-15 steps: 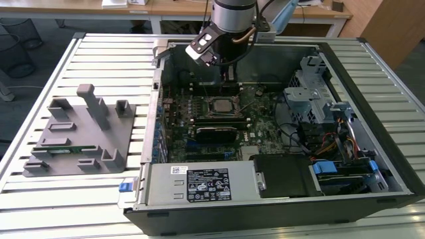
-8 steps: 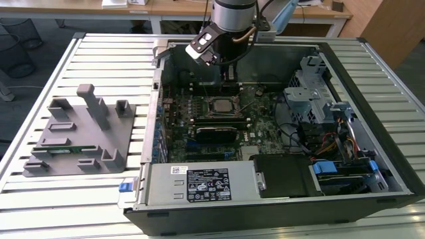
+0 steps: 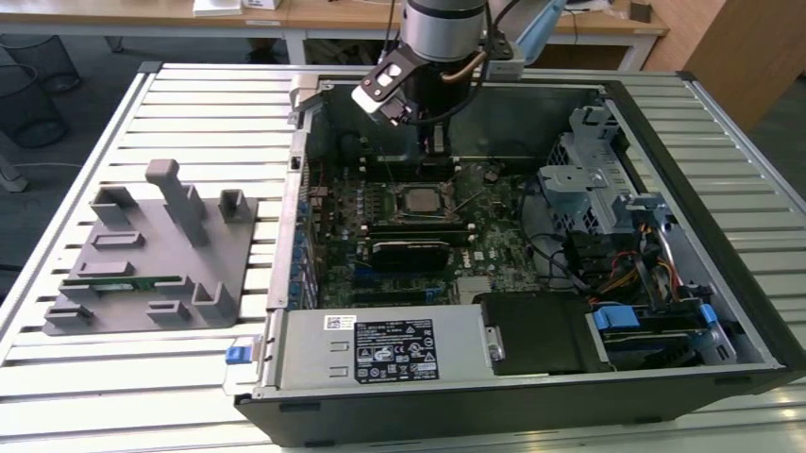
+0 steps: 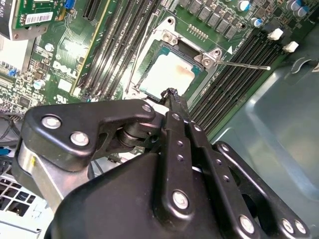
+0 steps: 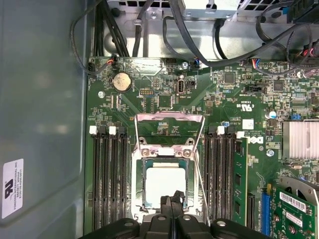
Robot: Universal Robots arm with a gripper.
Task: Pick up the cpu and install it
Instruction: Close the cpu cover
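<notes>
The cpu (image 5: pixel 164 183) lay in the open socket (image 5: pixel 141 191) in the middle of the motherboard (image 5: pixel 149 99). The gripper (image 5: pixel 172 198) hung over the socket's edge, its fingers closed together and empty.

I read: gripper (image 4: pixel 173 95) fingers pressed together, tips at the cpu (image 4: pixel 167 71) edge | cpu lies flat inside socket frame (image 4: pixel 210 58), silvery top up | thin lever rod (image 4: pixel 244 64) crosses memory slots (image 4: pixel 234 82)

Silver-grey cylindrical arm (image 3: pixel 444 26), copper-coloured cable (image 3: pixel 475 68); black gripper (image 4: pixel 174 98) linkages, silver screw heads (image 4: pixel 180 199), slim black fingers (image 4: pixel 177 110).
</notes>
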